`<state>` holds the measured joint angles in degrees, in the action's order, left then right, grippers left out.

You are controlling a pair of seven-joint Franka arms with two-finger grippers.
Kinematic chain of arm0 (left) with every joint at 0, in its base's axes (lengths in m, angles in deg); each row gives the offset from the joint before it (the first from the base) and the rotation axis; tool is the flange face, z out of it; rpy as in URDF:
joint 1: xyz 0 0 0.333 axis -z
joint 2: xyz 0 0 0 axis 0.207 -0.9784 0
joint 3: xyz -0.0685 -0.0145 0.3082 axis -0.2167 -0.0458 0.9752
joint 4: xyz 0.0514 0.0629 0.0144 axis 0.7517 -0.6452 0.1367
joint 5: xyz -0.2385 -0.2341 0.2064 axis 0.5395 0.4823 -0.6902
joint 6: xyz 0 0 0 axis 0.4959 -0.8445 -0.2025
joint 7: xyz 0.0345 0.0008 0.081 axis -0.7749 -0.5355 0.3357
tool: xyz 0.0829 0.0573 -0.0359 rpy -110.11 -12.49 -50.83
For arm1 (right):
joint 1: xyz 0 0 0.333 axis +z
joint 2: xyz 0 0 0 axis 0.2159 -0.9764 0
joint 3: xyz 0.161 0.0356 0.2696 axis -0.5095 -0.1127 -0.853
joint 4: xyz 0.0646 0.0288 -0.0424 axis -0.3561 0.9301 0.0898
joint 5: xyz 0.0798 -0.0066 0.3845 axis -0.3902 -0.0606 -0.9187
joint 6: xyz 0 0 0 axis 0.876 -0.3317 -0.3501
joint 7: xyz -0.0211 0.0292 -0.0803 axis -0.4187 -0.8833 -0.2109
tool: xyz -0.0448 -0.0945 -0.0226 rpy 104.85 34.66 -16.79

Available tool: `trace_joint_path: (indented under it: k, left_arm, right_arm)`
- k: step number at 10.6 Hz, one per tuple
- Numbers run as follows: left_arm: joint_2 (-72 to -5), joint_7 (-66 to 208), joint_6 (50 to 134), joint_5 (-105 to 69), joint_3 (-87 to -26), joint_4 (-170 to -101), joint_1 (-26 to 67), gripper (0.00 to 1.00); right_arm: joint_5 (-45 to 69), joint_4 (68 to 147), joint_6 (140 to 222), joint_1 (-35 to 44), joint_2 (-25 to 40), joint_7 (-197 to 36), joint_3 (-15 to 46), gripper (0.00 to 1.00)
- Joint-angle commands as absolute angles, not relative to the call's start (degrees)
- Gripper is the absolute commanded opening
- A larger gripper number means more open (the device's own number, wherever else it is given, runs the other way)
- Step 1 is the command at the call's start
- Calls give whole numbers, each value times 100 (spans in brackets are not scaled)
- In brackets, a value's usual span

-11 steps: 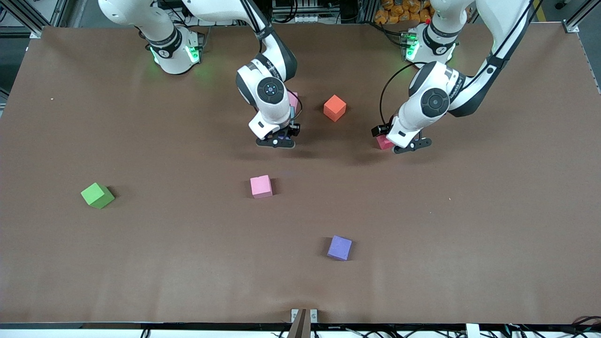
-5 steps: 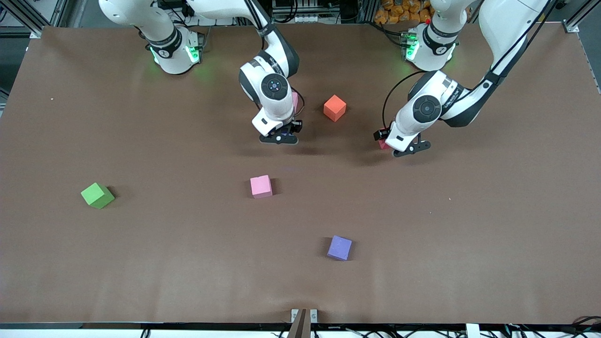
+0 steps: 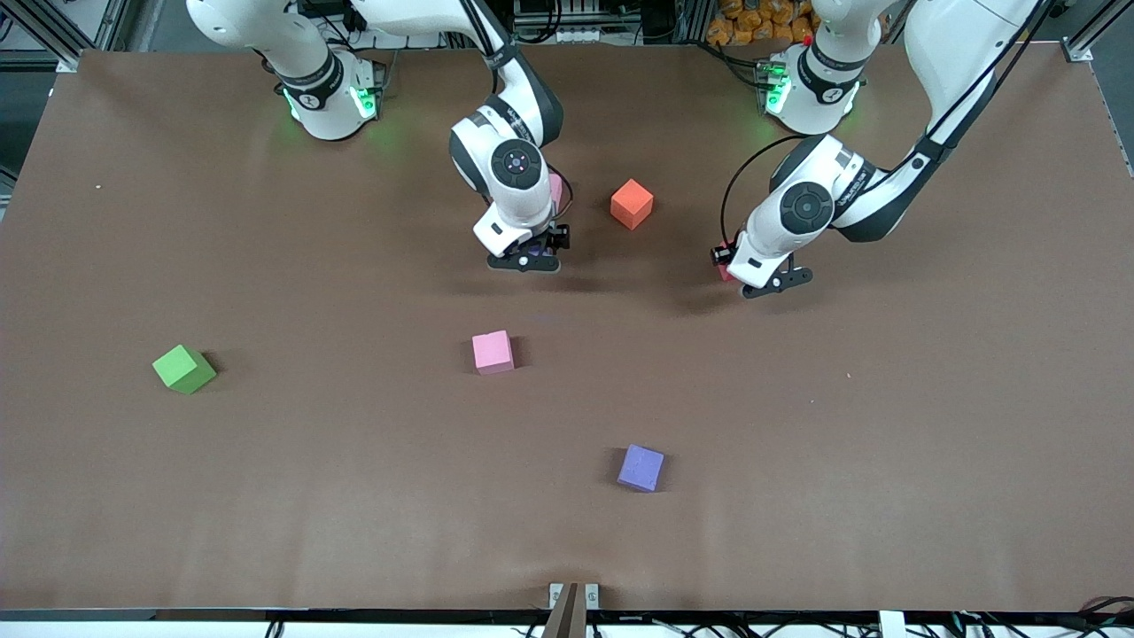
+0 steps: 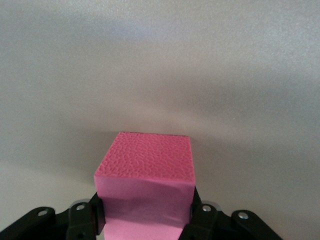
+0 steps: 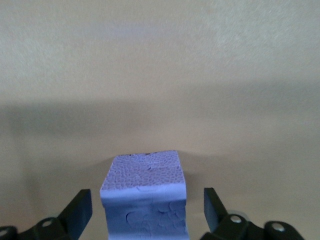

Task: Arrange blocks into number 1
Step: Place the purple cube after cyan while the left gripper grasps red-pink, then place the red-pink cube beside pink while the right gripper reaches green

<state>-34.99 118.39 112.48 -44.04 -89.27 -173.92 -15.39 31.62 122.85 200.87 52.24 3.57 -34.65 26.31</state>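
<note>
Left end effector (image 4: 145, 220) pinches the crimson block (image 4: 145, 175); right end effector (image 5: 145, 210) stands spread around the purple block (image 5: 145, 192).

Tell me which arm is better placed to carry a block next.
Left: its claw is shut on the crimson block. The right claw stands open around a purple block, gripping nothing.

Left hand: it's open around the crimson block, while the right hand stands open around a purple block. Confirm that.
Not quite: the left hand is shut on the crimson block, as the left wrist view shows. The right hand does stand open around its purple block.
</note>
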Motion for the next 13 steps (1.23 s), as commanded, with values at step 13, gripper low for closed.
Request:
trace_joint_path:
  k: [13]
  left_arm:
    - [-3686, 14404, 10276, -4007, -11273, -16105, 875, 0]
  right_arm:
    - [3332, 11568, 18854, 3827, 1036, -6781, 4902, 100]
